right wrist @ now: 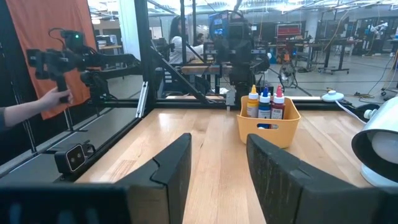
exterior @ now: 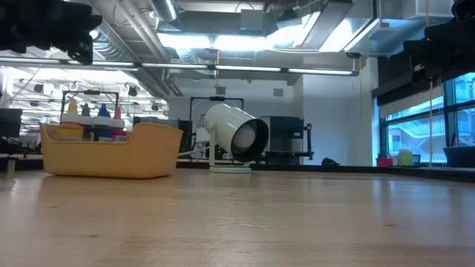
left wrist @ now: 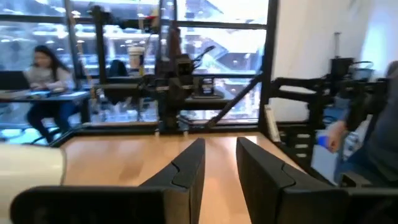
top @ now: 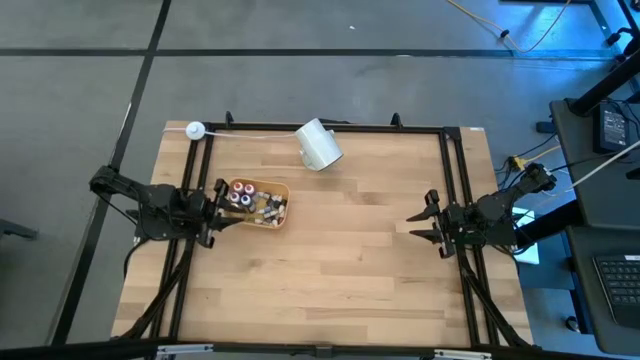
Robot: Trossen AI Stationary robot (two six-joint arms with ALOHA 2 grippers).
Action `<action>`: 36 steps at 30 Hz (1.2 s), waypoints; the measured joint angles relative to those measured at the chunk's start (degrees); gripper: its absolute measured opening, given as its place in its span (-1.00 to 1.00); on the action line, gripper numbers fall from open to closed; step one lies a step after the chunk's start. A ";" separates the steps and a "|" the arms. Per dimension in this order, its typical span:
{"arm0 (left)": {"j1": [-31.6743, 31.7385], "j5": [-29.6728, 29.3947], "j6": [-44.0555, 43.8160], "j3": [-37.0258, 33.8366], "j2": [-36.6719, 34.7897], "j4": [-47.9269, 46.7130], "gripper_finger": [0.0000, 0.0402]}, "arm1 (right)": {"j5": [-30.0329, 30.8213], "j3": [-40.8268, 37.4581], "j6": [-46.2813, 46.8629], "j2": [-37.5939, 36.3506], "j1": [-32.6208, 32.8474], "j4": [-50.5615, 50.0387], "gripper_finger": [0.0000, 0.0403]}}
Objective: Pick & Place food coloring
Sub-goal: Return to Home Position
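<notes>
Many bottles (top: 255,202) fill overhead view's tray (top: 287,190); left end effector (top: 222,203), right end effector (top: 414,226) open.

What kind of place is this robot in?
Probably a robot lab: the left gripper and right gripper wait at a wooden table, bare pipes run under the ceiling, and a person sits at a desk.

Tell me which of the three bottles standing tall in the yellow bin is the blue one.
The middle bottle in the right wrist view: it stands between a yellow-orange bottle and a red bottle.
</notes>
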 joint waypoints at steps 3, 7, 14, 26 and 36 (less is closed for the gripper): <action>0.00 -2.16 -0.67 -1.77 -0.01 0.25 -0.56 | 0.00 0.00 0.00 0.00 0.00 0.00 -0.22; 0.01 -5.10 -2.48 -2.82 0.05 -1.99 -0.56 | 0.00 0.00 0.00 0.00 0.00 0.00 -0.22; 0.02 -9.47 10.73 -2.80 0.13 -1.71 -0.56 | 0.00 0.00 0.00 0.00 0.00 0.00 -0.22; 0.02 -9.43 15.36 -2.80 0.15 -1.53 -0.56 | -0.01 0.00 0.00 0.00 0.01 0.00 -0.22; 0.02 -9.36 15.36 -2.80 0.15 -1.51 -0.56 | 0.00 0.00 0.00 -0.02 0.00 0.01 -0.22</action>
